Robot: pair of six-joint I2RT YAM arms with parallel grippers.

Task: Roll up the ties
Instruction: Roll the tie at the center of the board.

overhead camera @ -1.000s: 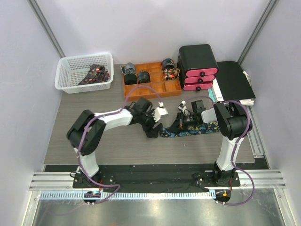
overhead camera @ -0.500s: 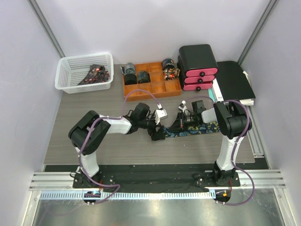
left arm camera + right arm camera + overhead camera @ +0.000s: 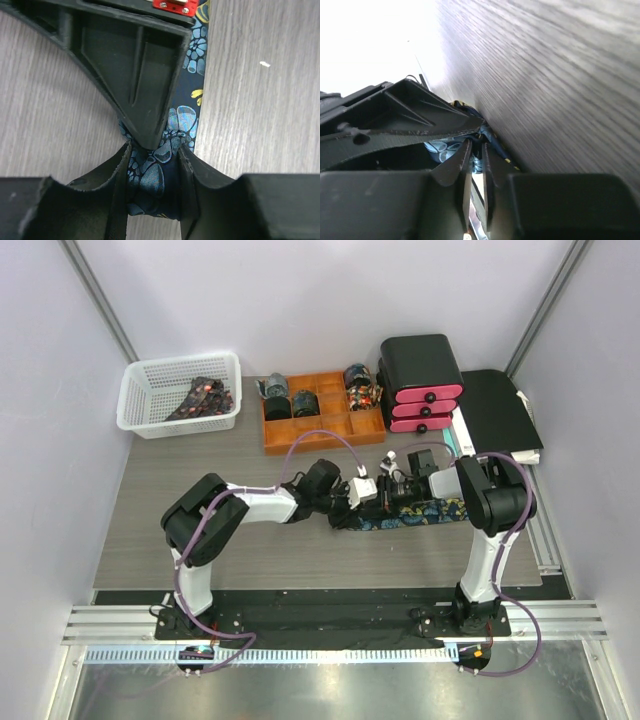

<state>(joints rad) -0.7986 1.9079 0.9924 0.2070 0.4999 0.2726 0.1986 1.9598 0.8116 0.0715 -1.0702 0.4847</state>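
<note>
Rolling step, 1 tie: the navy floral tie lies flat on the table, right of centre, with its left end bunched into a starting coil. The left gripper clamps that coil from both sides. The right gripper has the fabric between its fingertips and shows only a slit there, so whether it is clamping or starting to open cannot be told. The next move probably calls for turning the coil rightward, kept tight.
</note>
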